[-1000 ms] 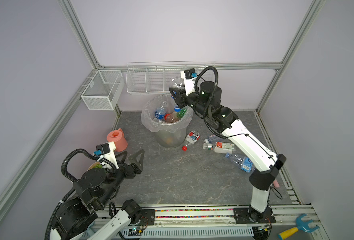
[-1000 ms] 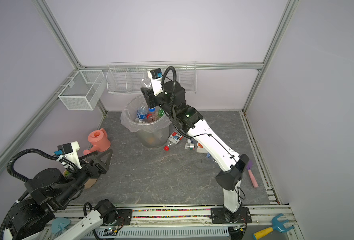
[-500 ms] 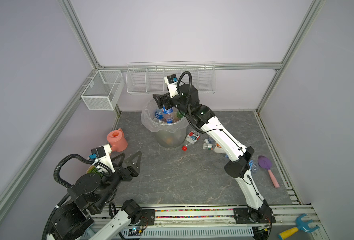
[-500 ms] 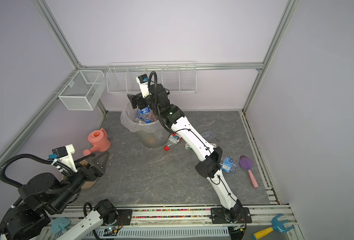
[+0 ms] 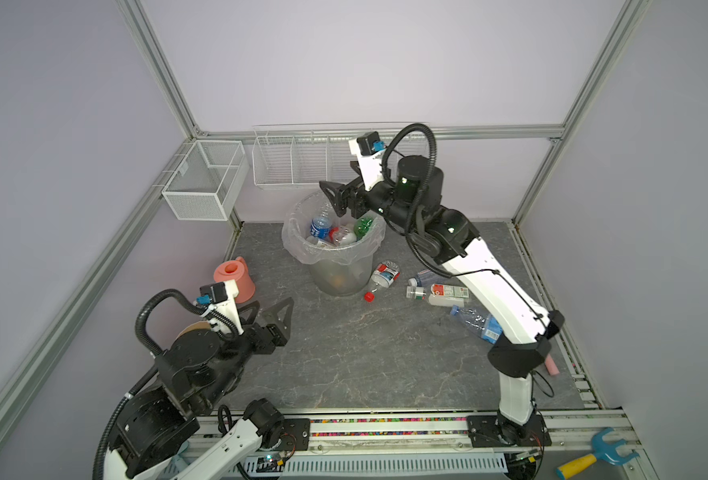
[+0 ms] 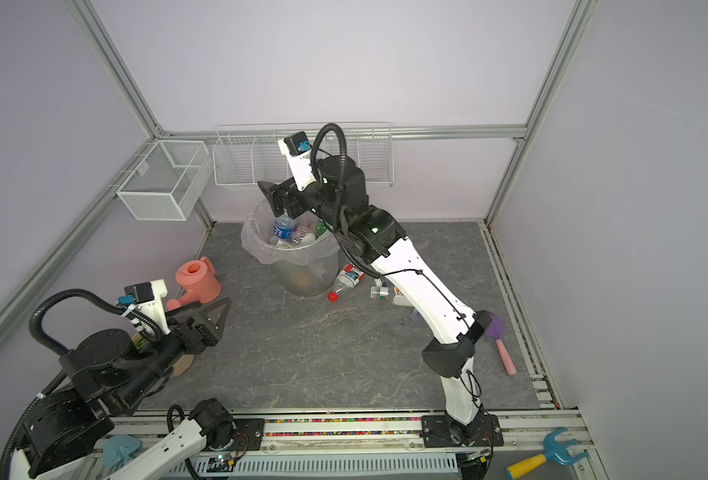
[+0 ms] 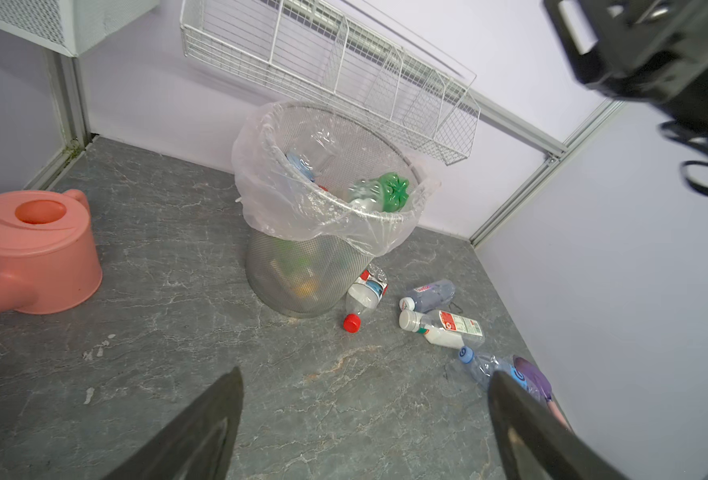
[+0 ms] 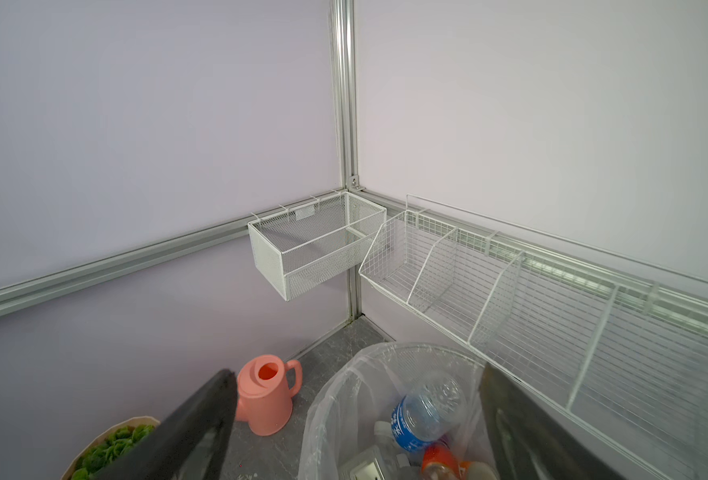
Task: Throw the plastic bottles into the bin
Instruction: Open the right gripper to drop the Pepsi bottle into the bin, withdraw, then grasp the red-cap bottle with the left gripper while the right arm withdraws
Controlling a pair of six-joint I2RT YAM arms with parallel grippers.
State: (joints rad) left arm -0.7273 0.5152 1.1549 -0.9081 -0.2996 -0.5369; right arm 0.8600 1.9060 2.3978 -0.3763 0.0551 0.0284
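Note:
The bin (image 5: pixel 302 249) is a round grey bucket with a clear bag over its rim, standing at the back middle. Inside lie several plastic bottles, among them a blue-labelled one (image 8: pixel 423 411) and a green one (image 7: pixel 389 193). My right gripper (image 5: pixel 335 199) hangs open and empty just above the bin's rim (image 8: pixel 335 399). On the floor right of the bin lie a red-capped bottle (image 5: pixel 381 278), a white-capped bottle (image 5: pixel 439 293) and a crushed blue-capped bottle (image 7: pixel 485 365). My left gripper (image 5: pixel 271 309) is open and empty, low at the front left, well short of the bin (image 7: pixel 327 216).
A pink watering can (image 5: pixel 235 278) stands left of the bin. Two white wire baskets (image 5: pixel 202 183) (image 5: pixel 298 166) hang on the back corner walls. A plant pot with green leaves (image 8: pixel 111 449) sits by the left arm. A purple shovel (image 6: pixel 499 336) lies at the right edge.
The right gripper held a clear bottle above the bin, swung out over it, opened and let it go, then drew back right. The left arm shifted slightly.

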